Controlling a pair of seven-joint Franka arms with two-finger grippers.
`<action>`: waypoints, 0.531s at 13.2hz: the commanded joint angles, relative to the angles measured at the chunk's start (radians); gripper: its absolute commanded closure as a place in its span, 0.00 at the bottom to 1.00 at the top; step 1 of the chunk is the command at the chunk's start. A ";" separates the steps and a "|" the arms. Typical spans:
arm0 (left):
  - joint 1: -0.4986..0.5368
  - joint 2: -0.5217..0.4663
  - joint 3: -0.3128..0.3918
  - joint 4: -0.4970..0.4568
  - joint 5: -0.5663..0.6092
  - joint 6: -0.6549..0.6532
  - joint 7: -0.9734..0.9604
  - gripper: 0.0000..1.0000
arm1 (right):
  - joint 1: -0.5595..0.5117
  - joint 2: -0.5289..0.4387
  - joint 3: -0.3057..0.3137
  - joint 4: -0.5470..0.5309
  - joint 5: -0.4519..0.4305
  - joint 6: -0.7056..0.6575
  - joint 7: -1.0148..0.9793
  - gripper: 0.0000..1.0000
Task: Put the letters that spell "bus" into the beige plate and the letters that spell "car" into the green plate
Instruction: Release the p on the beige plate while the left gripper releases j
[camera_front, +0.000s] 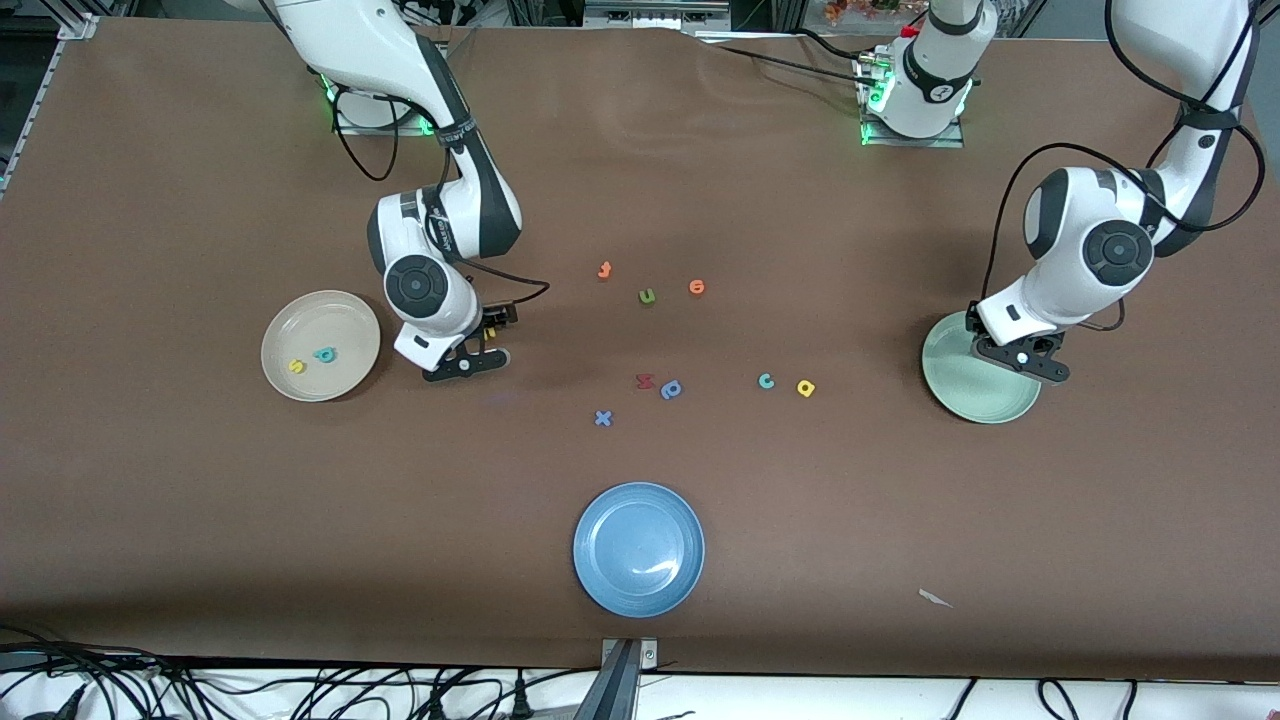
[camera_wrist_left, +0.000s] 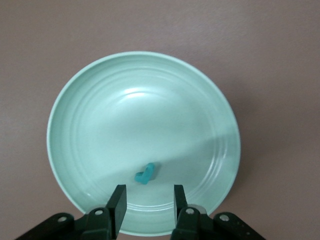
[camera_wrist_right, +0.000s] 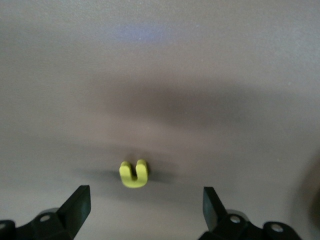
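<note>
The beige plate (camera_front: 340, 320) holds a yellow s (camera_front: 296, 366) and a teal b (camera_front: 325, 354). Beside it, toward the table's middle, my right gripper (camera_front: 468, 358) (camera_wrist_right: 146, 210) hangs open over the table. A yellow u (camera_wrist_right: 134, 173) (camera_front: 490, 332) lies on the table just ahead of its spread fingers. My left gripper (camera_front: 1030, 362) (camera_wrist_left: 148, 206) is open over the green plate (camera_front: 960, 395) (camera_wrist_left: 140, 115). A small teal r (camera_wrist_left: 145, 173) lies loose in that plate, just past the fingertips. A teal c (camera_front: 766, 381) and a yellow a (camera_front: 805, 388) lie on the table between the two plates.
Mid-table lie two orange letters (camera_front: 604, 269) (camera_front: 697, 287), a green u (camera_front: 647, 296), a red letter (camera_front: 645, 381), a blue p (camera_front: 671, 389) and a blue x (camera_front: 603, 418). A blue plate (camera_front: 638, 548) sits nearest the front camera.
</note>
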 joint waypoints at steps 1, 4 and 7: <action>-0.016 0.011 -0.043 0.020 -0.124 0.003 -0.015 0.52 | 0.001 -0.015 0.023 -0.058 -0.002 0.066 -0.032 0.01; -0.029 0.057 -0.078 0.074 -0.316 0.003 -0.013 0.47 | 0.001 -0.007 0.038 -0.090 -0.002 0.159 -0.032 0.02; -0.113 0.108 -0.103 0.135 -0.508 0.003 -0.042 0.48 | 0.001 -0.005 0.049 -0.119 -0.002 0.221 -0.032 0.10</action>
